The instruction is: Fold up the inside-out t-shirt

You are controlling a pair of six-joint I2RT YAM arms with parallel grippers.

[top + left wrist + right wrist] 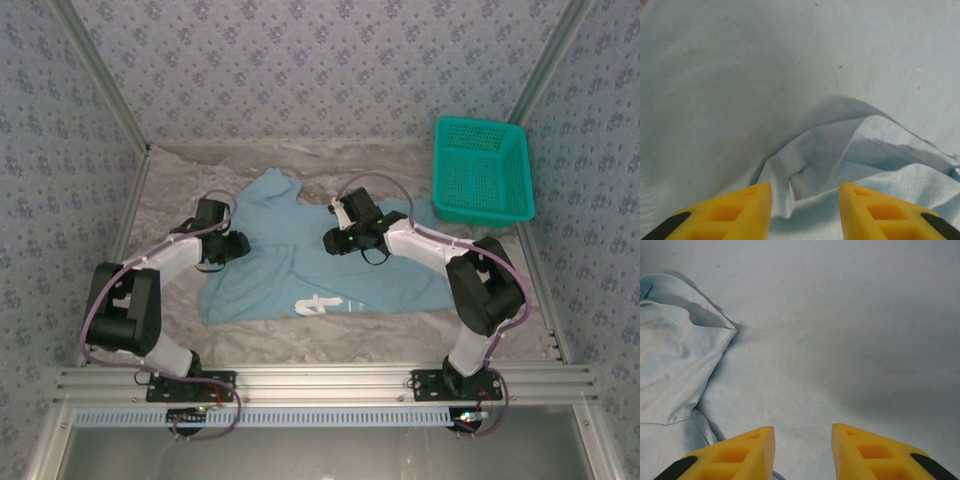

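The left gripper [804, 192], jaws apart, sits above a rumpled t-shirt [740, 90] hem.

Enclosed robot test booth, lab-like, patterned wall panels [330, 60], aluminium frame rails [330, 378], marble-look table [400, 335], two bolted arms [125, 310].

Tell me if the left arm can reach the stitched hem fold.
Probably yes: the left gripper is open just short of the hem fold on the shirt, with nothing between them.
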